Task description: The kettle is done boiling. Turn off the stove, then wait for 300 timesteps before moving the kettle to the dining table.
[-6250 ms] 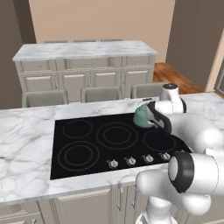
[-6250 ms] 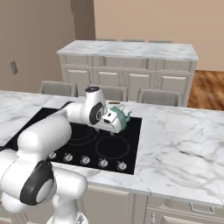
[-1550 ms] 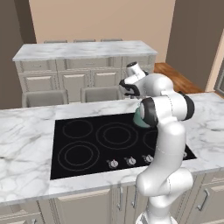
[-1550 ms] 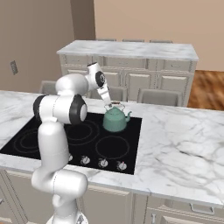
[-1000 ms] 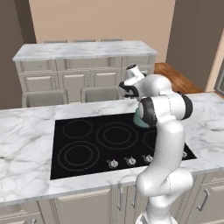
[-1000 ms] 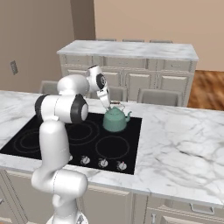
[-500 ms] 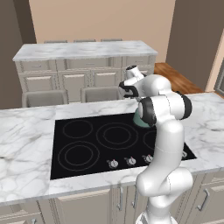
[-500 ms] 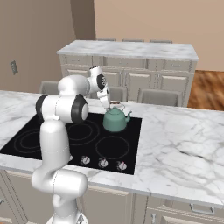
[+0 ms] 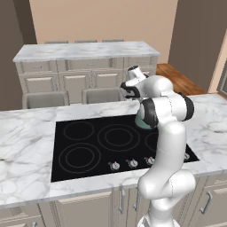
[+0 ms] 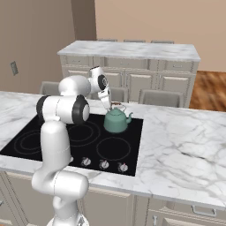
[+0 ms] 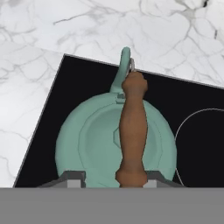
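Observation:
The teal-green kettle [image 10: 116, 121] stands on the back right corner of the black stove [image 10: 79, 132], its spout toward the marble. From above, its brown handle [image 11: 132, 131] arches over the lid. My gripper [image 10: 108, 104] hangs just above that handle, open, with one fingertip [image 11: 73, 177] on each side of it and neither touching. In the left base view my arm hides most of the kettle [image 9: 140, 121]. The row of silver knobs [image 10: 104, 164] lines the stove's front edge. The dining table is out of view.
The stove sits in a marble island [image 9: 26, 146] with bare marble to its right [image 10: 176, 137]. Grey stools [image 9: 102, 94] stand behind the island. A second marble counter with panelled cabinets [image 9: 84, 51] runs along the back.
The arm has swung up from beside the kettle to above it. Over the last second the hand has stayed almost still. The kettle has stayed put.

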You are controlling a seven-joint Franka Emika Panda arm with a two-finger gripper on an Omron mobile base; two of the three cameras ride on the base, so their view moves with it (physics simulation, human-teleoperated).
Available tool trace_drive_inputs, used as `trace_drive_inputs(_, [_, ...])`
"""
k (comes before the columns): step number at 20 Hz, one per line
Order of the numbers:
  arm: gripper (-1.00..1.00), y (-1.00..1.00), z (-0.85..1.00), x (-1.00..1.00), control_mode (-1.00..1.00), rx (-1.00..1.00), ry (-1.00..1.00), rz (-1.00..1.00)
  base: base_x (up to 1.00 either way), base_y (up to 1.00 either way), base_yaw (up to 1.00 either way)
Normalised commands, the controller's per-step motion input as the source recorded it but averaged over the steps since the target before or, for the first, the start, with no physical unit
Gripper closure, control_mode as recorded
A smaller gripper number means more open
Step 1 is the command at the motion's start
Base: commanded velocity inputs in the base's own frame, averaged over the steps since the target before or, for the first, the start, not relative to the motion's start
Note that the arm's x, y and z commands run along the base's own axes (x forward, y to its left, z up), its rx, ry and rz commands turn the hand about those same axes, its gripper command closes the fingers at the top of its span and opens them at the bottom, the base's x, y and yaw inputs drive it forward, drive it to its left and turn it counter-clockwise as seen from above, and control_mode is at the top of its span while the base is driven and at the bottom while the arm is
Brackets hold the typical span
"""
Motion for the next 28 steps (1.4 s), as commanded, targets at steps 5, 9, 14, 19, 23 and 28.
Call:
trace_drive_inputs(5, [1.0,0.0,-0.07,0.0,-1.0,0.0,0.0,0.0,0.0,0.0,0.0])
trace_drive_inputs(9, [1.0,0.0,0.0,0.0,-1.0,0.0,-0.01,0.0,0.0,0.0,0.0])
trace_drive_inputs(14, [1.0,0.0,0.03,-0.08,-1.0,0.0,-0.04,0.0,0.0,0.0,0.0])
trace_drive_inputs(19, [1.0,0.0,0.18,-0.22,-1.0,-0.04,-0.08,-0.02,0.0,0.0,0.0])
trace_drive_inputs(23, [1.0,0.0,0.16,-0.29,-1.0,-0.02,-0.03,-0.04,0.0,0.0,0.0])
trace_drive_inputs(28, [1.0,0.0,0.36,-0.28,-1.0,0.0,-0.01,-0.02,0.0,0.0,0.0])
